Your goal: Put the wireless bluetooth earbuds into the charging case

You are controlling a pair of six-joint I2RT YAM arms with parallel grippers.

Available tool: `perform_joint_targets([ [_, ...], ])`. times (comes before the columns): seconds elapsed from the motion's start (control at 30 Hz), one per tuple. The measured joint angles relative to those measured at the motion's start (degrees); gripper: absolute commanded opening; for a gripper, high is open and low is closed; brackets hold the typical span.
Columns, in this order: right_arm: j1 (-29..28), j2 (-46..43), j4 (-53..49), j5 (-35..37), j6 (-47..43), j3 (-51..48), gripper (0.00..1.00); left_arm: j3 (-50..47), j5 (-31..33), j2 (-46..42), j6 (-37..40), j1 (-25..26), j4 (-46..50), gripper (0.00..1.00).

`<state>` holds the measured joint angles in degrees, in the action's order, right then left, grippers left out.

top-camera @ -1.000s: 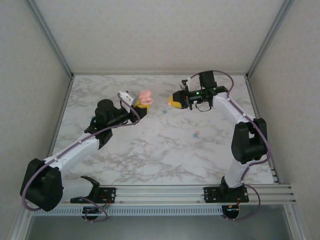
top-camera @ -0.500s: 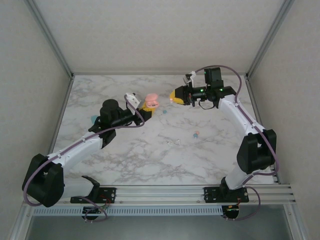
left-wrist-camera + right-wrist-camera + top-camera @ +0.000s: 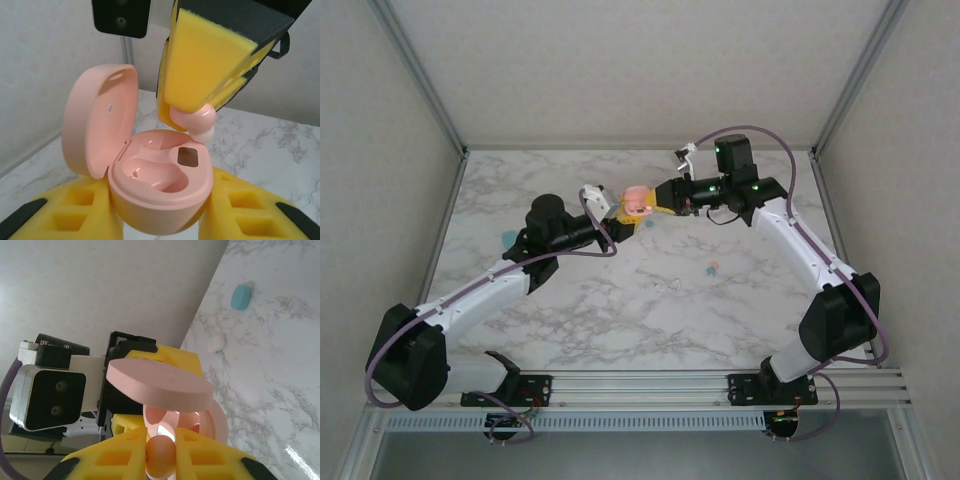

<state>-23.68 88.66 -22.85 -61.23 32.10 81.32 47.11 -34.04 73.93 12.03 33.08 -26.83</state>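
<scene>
The left pincer (image 3: 626, 214) is closed narrowly around the body of the pink charging case (image 3: 150, 192) and holds it up, with its lid (image 3: 97, 125) standing open to one side. The right pincer (image 3: 662, 201) is shut on a pink earbud (image 3: 197, 120), which hangs just above the far rim of the case, its small end pointing down. I judge the earbud must go straight down, slightly inward, into the case's empty socket (image 3: 150, 175).
</scene>
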Motion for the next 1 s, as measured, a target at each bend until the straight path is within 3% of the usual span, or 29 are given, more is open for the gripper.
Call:
perform_joint_targets([
  [1.0,-0.59,-2.69,1.81,5.79,-1.49,-1.11,0.19,0.81,-2.93,1.09,-4.35,0.31,-1.7,0.15],
])
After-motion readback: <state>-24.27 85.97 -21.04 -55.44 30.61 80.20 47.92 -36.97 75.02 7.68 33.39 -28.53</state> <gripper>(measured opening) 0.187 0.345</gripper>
